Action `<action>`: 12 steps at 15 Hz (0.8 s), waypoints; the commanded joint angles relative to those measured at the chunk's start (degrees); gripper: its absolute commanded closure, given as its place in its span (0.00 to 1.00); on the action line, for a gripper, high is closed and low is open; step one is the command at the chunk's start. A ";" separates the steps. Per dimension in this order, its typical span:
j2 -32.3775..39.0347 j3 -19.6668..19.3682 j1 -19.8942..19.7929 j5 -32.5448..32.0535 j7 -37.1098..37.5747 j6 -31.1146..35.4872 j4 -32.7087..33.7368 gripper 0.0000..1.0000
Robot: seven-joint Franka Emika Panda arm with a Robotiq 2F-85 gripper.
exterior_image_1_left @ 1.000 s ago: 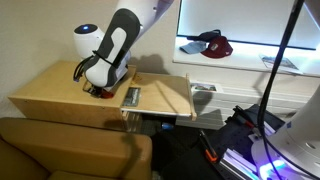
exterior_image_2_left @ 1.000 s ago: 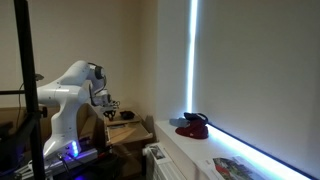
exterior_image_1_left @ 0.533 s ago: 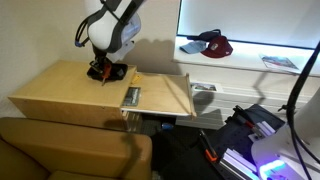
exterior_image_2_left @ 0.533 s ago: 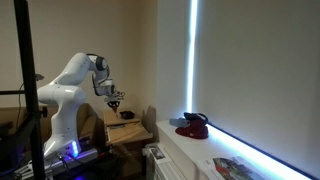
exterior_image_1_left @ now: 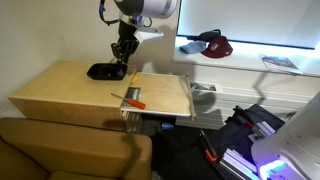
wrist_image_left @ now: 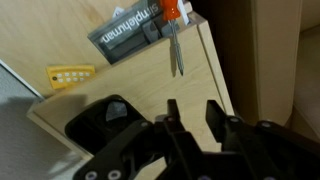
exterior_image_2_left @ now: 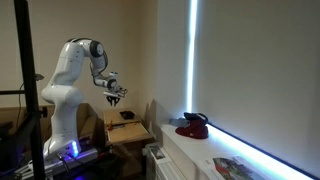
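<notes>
Obscured: in the wrist view the screwdriver (wrist_image_left: pixel 176 45) has its orange handle cut off at the top edge. The black object (wrist_image_left: pixel 108 118) is partly covered by the body of the claw (wrist_image_left: pixel 191 108), and what it is cannot be made out. In an exterior view the claw (exterior_image_2_left: pixel 117 97) is too small to judge.

Claw: the fingers are drawn almost together, with bare bench (wrist_image_left: pixel 50 40) showing through the narrow gap. Nothing is held or touched.

Position: in an exterior view the claw (exterior_image_1_left: pixel 121 62) hangs above the bench. The black object (exterior_image_1_left: pixel 104 71) lies flat just below and beside its tips, apart from them. The screwdriver (exterior_image_1_left: pixel 132 101) lies nearer the bench's front edge, well clear.
</notes>
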 commanded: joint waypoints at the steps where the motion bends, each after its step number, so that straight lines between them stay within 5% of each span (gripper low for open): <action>1: -9.57 -1.26 -1.12 5.11 -0.16 2.34 -12.44 0.33; 3: -11.41 -3.76 0.68 3.60 2.98 3.35 -15.92 0.19; 4: -8.15 -3.75 0.96 3.66 1.21 1.14 -10.89 0.38; 7: -10.14 -4.66 1.48 3.56 2.36 2.06 -14.27 0.19; 11: -10.23 -4.65 1.64 3.55 2.63 2.10 -14.38 0.19; 12: -10.23 -4.65 1.64 3.55 2.64 2.11 -14.38 0.05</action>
